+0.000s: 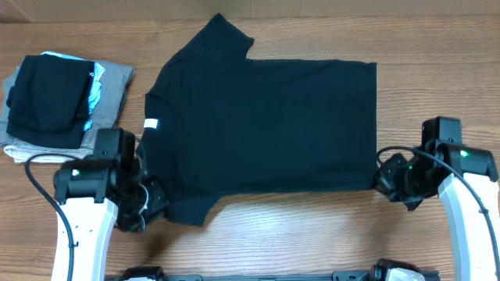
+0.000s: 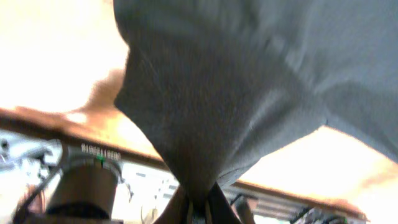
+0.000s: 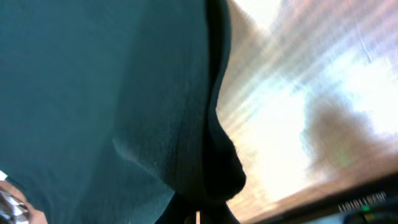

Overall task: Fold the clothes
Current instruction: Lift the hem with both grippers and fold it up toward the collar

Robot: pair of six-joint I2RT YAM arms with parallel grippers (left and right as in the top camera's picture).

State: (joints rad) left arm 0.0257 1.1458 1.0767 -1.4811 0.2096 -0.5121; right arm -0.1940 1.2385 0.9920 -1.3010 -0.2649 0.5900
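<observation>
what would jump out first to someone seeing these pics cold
A black t-shirt is spread across the middle of the wooden table with its near edge lifted, filling much of the overhead view. The left tool pinches its near sleeve and the right tool pinches its near hem corner. A stack of folded clothes sits in the overhead view's upper left.

left arm [image 1: 80, 222], lower left: white link, black boxy joint housing, small green light, thin black cable looping alongside | right arm [image 1: 467, 207], lower right: white link, black housing, green light, black cable arcing over wrist
</observation>
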